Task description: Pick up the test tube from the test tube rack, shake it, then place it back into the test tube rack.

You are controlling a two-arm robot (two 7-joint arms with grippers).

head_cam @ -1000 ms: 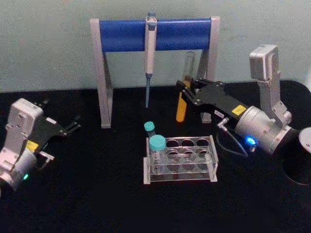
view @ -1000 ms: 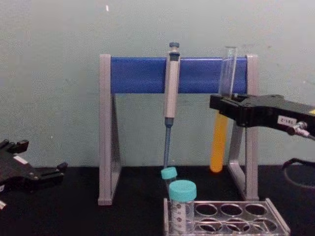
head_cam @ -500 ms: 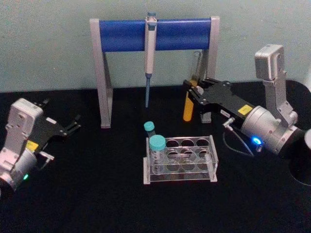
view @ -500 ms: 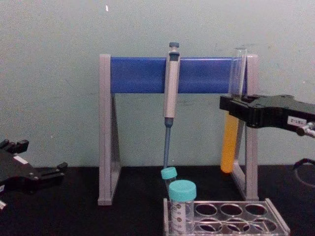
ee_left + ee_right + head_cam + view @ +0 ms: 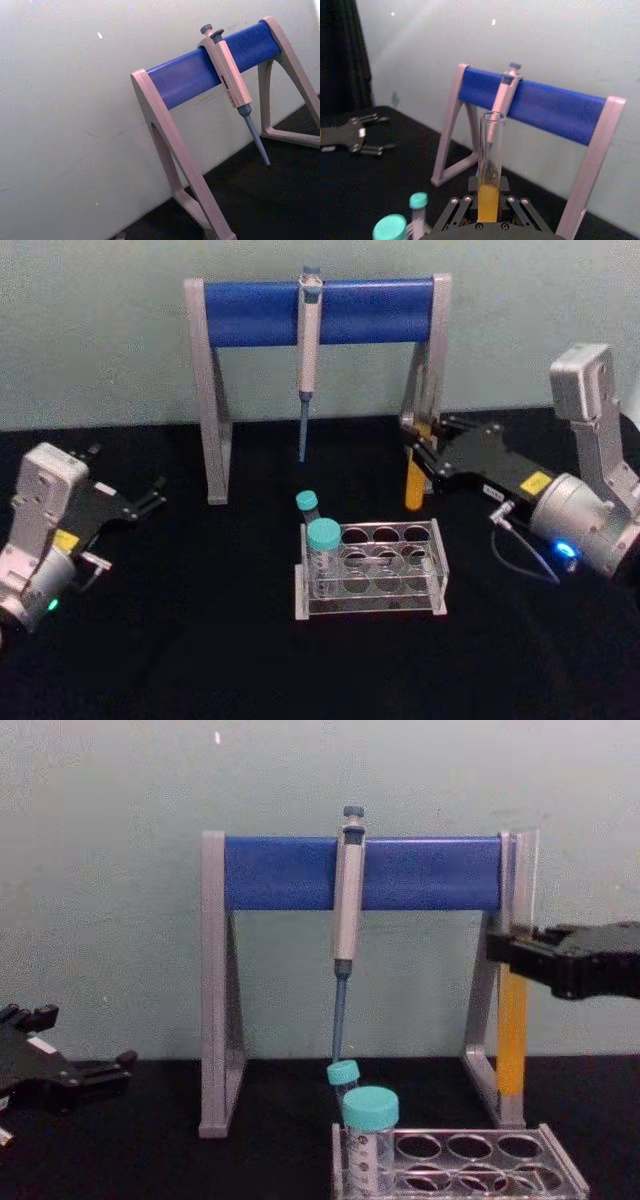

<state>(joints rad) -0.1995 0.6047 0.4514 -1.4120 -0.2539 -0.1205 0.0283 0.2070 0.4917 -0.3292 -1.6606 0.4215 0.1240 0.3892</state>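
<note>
Shaking seems in hand: right end effector (image 5: 414,443) grasps the test tube (image 5: 413,490) upright over the worktop (image 5: 200,640) behind the back-right corner of the test tube rack (image 5: 437,540), left end effector (image 5: 128,468) parked released near the left edge; next, lower it into an empty hole.

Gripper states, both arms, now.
Left gripper: open, holding nothing.
Right gripper: closed on the test tube, held upright outside the test tube rack.

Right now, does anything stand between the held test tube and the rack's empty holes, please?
Nothing visible does: the right end effector holds the test tube behind the test tube rack's right end; the vials sit left.
</note>
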